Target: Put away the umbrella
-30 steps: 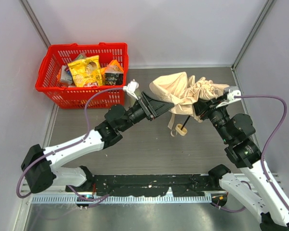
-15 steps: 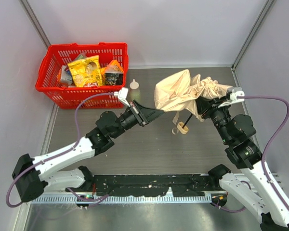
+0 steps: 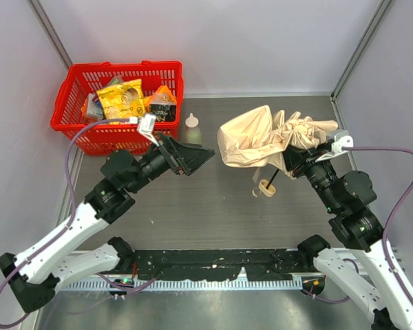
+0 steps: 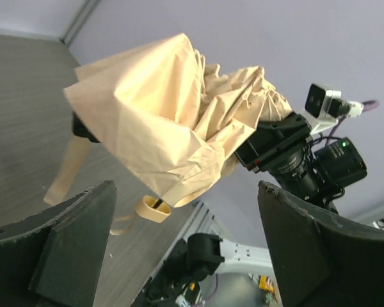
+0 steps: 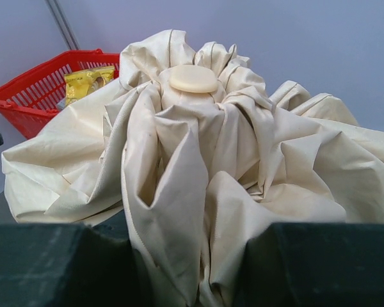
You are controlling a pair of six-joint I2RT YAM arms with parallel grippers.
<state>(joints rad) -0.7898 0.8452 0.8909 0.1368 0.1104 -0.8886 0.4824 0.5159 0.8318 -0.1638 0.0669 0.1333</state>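
The umbrella (image 3: pixel 251 137) is over the right half of the table (image 3: pixel 213 213). The right gripper (image 3: pixel 292 157) holds it up by the gathered top of its canopy, with cloth bunched between the fingers (image 5: pixel 57 262) and spilling over them. Its round cap (image 5: pixel 193 78) points upward. The canopy is loose and crumpled, not wound tight. The thin shaft (image 3: pixel 271 176) hangs down to the handle (image 3: pixel 267 188), which is at or just above the table; I cannot tell which. The left gripper (image 3: pixel 195 158) is spread wide and holds nothing. It faces the cloth from the basket side, clear of it. The step in hand looks like tidying the canopy, with one arm steadying it while the other gets ready to take a fresh hold. The next move seems to call for the left gripper to cross the gap and pinch a loose fold or the hanging strap. It should do this without dragging the cloth out of the right grip, so the fabric can be drawn in around the shaft. By count there are one umbrella, two grippers, one red basket (image 3: pixel 124 67), one bottle (image 3: pixel 192 121) and at least three packets (image 3: pixel 120 100) in the basket.
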